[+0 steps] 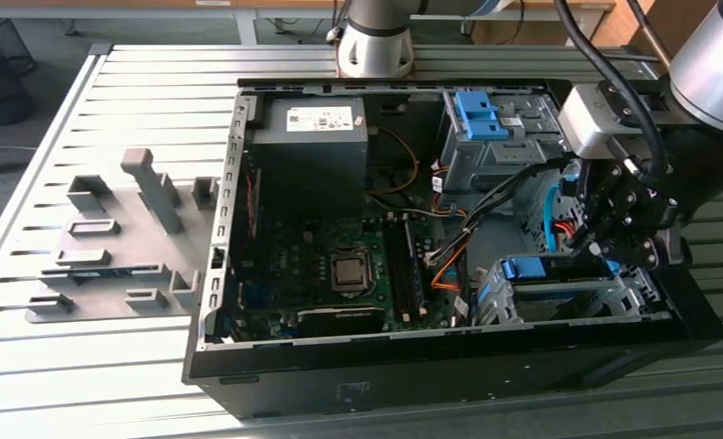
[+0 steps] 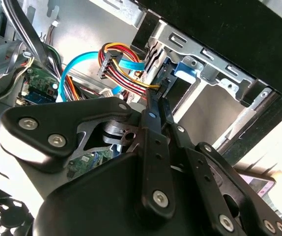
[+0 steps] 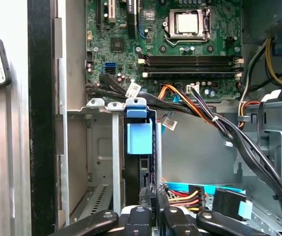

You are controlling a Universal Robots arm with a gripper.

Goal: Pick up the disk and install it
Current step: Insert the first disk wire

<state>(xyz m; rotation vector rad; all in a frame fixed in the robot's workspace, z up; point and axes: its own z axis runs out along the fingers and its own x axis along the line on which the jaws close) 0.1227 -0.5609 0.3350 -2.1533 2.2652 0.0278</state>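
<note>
1. Hanging over the computer case (image 1: 336, 384), at its corner on the exterior view's right, the single arm is holding its pincer (image 1: 595, 249) down inside the case, just above the metal drive cage (image 1: 635, 302) that is sitting there.
2. Standing on edge in a slot of that cage, the disk (image 3: 140, 138) is showing its blue plastic rail toward the first wrist view. It is lying straight ahead of the pincer, inside the case, not on the tabletop (image 1: 117, 366).
3. Running into the cage, the disk's long axis is, as I judge it, lining up with the pincer's own reach, so any push or pull is going along the slot and not across it.
4. Drawing together, the pincer's two fingers (image 2: 152, 129) are meeting at their tips right at the disk's near end. Nothing is showing between them, so I am reading the pincer as together and not clamped on the disk.
5. Counting inside the case: one disk, one pincer, one black box (image 1: 310, 146) with a white sticker at the far wall, one bare blue bracket (image 1: 477, 114) in the far cage, and one motherboard (image 1: 324, 274) lying on the case floor.
6. Counting outside the case: one grey fixture plate (image 1: 117, 247) is resting on the tabletop at the exterior view's left of the case.
</note>
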